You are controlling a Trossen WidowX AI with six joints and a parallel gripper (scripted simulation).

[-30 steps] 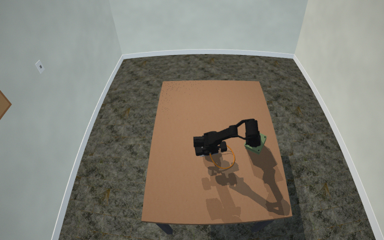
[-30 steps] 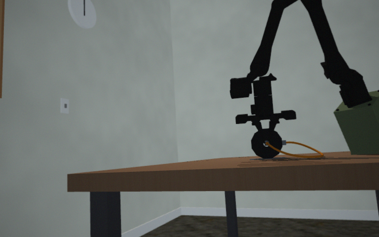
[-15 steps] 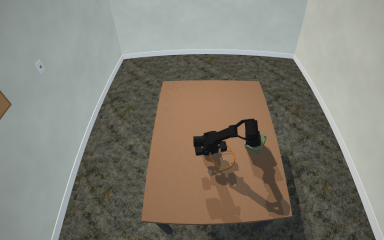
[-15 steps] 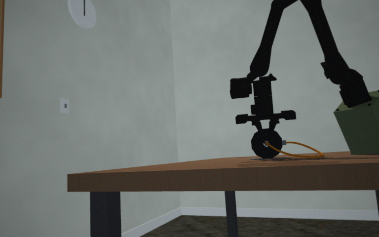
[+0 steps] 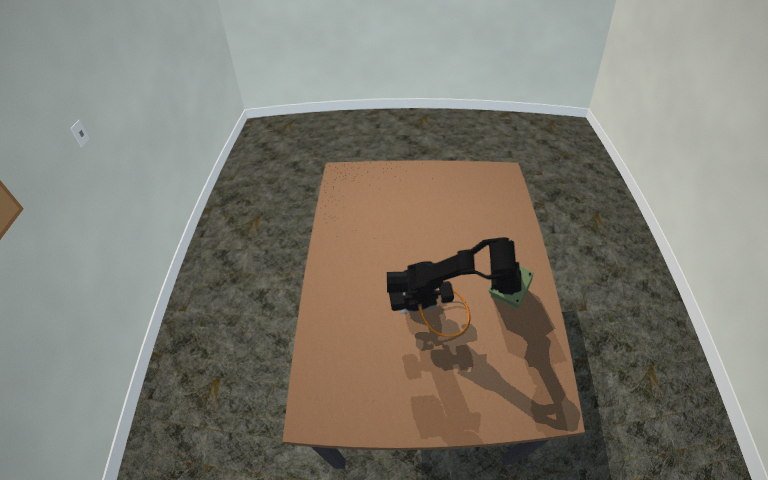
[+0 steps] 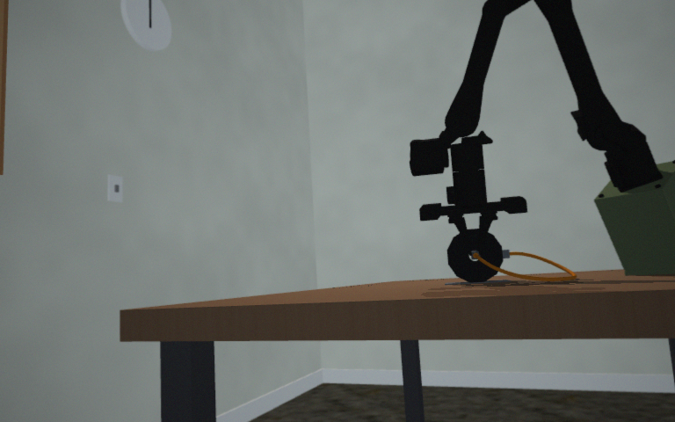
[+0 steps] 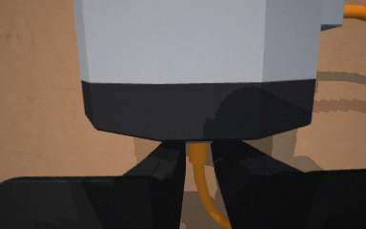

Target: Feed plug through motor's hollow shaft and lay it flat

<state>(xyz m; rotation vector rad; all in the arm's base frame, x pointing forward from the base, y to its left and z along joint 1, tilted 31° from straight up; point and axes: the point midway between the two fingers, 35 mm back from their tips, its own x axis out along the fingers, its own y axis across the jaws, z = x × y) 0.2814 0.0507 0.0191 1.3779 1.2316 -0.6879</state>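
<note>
The motor, with a grey body and a black end, stands on edge on the table and fills the wrist view. It shows as a dark disc in the exterior view. My gripper points down at the motor's near face and is shut on the plug. Only a thin grey sliver of the plug shows at the shaft's mouth; the rest is hidden inside. The orange cable runs back between my fingers. It loops over the table to a grey stub on the motor's right side. From above, my gripper covers the motor.
The arm's green base block stands at the table's right side, close to the cable loop; it also shows in the exterior view. The table edge lies well to the left of the motor.
</note>
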